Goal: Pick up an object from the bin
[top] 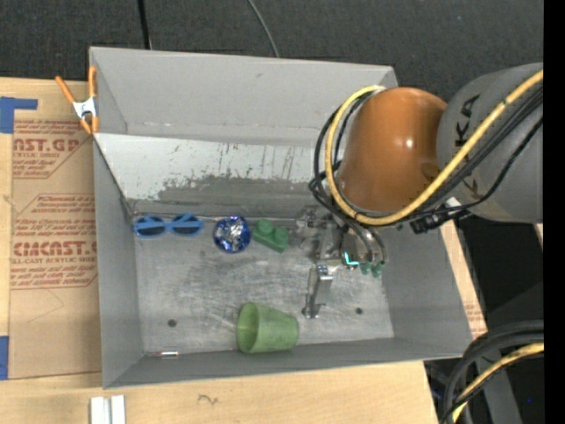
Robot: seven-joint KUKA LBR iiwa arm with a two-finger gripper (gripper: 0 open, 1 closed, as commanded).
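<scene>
- Far to the claw's left, by the back wall, a blue two-lobed piece (168,226) lies flat. Being so low, it would probably be scraped along rather than lifted.
- Nearer, but still left of the claw and further back, a blue shiny ball (232,234) rests. It could be sent rolling by any off-centre touch.
- Just left of the claw and a little nearer the front wall, a green cup (265,329) lies on its side, mouth turned away from the claw. It is judged the likeliest pick and is not held. Its curved side could be nudged, so that it rolls away.
- Left of the claw and behind it, a small green block (271,236) sits beside the ball, which might be disturbed with it.
- The claw (312,307) hangs low over bare floor of the bin (194,281), with nothing seen in it. Whether it is open or closed cannot be told. Closing here would be judged an empty grasp.
</scene>
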